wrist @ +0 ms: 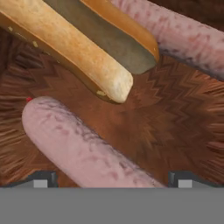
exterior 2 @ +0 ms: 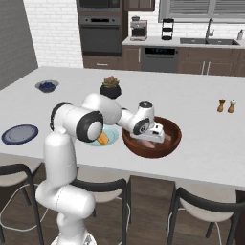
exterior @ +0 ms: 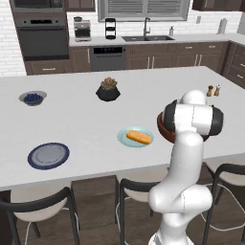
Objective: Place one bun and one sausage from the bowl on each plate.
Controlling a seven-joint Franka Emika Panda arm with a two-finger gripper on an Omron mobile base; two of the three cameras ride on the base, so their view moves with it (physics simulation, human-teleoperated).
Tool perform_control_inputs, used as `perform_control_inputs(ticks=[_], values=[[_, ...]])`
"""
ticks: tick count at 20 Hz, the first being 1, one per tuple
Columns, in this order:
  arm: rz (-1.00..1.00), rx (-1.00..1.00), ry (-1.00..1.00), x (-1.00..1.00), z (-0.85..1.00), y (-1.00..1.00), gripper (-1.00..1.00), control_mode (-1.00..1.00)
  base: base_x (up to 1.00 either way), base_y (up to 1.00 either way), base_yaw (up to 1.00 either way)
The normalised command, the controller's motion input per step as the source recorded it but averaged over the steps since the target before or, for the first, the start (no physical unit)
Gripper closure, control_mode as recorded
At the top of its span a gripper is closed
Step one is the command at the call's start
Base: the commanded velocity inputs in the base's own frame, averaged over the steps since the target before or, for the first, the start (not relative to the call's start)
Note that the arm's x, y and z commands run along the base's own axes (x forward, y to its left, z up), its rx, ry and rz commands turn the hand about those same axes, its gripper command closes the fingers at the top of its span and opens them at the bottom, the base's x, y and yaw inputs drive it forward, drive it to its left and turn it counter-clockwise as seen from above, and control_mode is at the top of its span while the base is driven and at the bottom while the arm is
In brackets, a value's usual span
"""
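The two-finger gripper (wrist: 112, 178) is spread wide and empty, a slim pinkish-brown sausage (wrist: 78, 148) between its tips inside the dark wooden bowl (exterior 2: 173, 141). Two sausages and one golden bun (wrist: 70, 48) are counted there; another bun (exterior: 139, 138) lies on the pale teal plate (exterior: 123, 135). The navy-rimmed plate (exterior: 48, 155) sits well apart.

Left base view: behind arm, high, looks forward-down over white island counter (exterior: 95, 119), bowl (exterior: 161, 129) mostly hidden behind arm at right. Right base view: same counter from other side, bowl (exterior 2: 152, 141) near centre, teal plate (exterior 2: 111, 137) just left of bowl. Both share counter, bowl, back wall oven, sink. Hand view: very close, pointing down into bowl (wrist: 175, 118) floor
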Motion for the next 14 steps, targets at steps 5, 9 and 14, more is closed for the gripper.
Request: perform_control_inputs(ticks=[5, 9, 14], values=[[0.0, -0.04, -0.02, 0.04, -0.54, -0.01, -1.0, -1.0, 0.0, 0.0, 0.0], [0.0, -0.13, 0.05, 0.0, -0.88, 0.02, -1.0, -1.0, 0.0, 0.0, 0.0], [0.04, -0.11, 0.06, -0.08, -0.65, 0.08, -1.0, -1.0, 0.0, 0.0, 0.0]])
